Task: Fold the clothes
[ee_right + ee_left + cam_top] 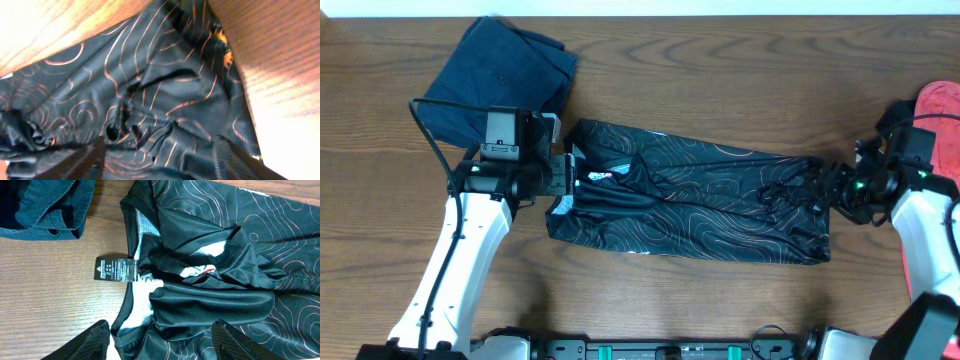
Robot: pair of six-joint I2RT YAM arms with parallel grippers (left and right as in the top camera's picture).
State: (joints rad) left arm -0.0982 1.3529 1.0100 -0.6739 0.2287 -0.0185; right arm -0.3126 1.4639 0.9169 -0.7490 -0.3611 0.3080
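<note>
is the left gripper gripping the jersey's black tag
No, the black tag lies flat on the table, apart from the left gripper, whose fingers stand open.

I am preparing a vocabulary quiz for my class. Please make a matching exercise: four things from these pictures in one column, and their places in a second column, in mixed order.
Things
1. black jersey
2. navy garment
3. red garment
4. black tag

Places
A. on the far right
B. at the far left, folded
C. at the jersey's neck opening
D. in the centre, lying flat

Pairs: 1-D, 2-B, 3-A, 4-C
</note>
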